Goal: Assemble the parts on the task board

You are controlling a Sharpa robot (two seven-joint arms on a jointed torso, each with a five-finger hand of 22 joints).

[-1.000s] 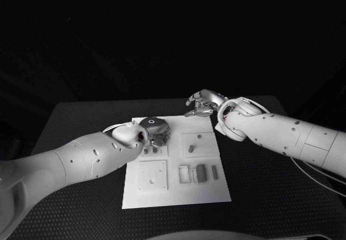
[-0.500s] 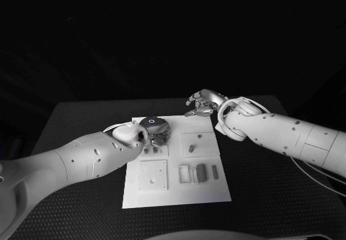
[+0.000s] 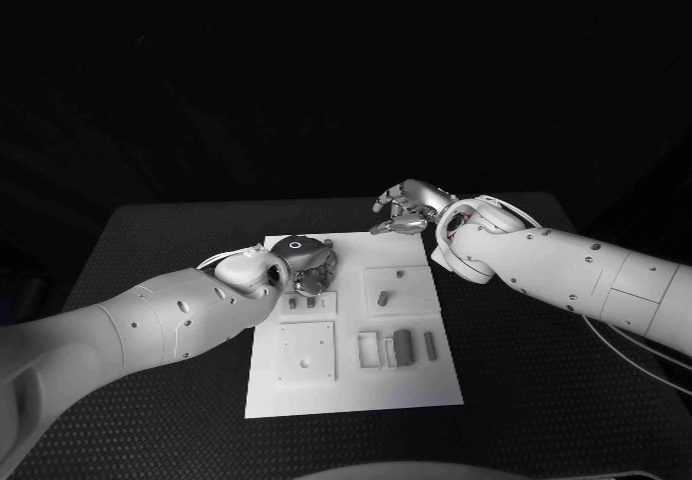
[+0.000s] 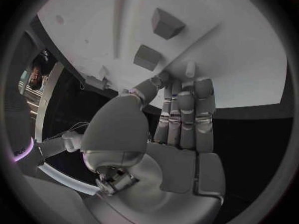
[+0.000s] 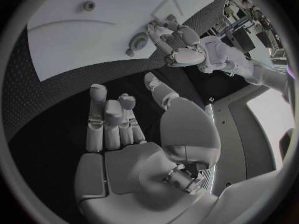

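Since a second earlier little had shifted: the left hand [image 3: 299, 262] had edged slightly to the left over the flat white rectangular task board [image 3: 356, 390], and the right hand [image 3: 408, 207] had stayed where it was, over the board's far right corner.

The assembly looked far from finished. Near the board's middle, toward its near end, a pale rectangular frame [image 3: 366, 348] and two small grey bars [image 3: 404, 345] lay loose side by side, apparently not yet fitted. A short grey peg [image 3: 382, 296] sat in the raised square plate on the right, and a square plate with small holes [image 3: 306, 352] lay bare on the left. Whether any part was properly seated could not be told.

In the left wrist view the left hand [image 4: 181, 109] had its fingers extended close together, tips at the board's surface just beside two small grey blocks [image 4: 147, 56]; nothing showed in its hold, though whether a fingertip touched a block could not be told. In the right wrist view the right hand [image 5: 134, 129] was empty, fingers loosely apart, hovering over the black textured desk [image 5: 37, 114] beside the board's edge
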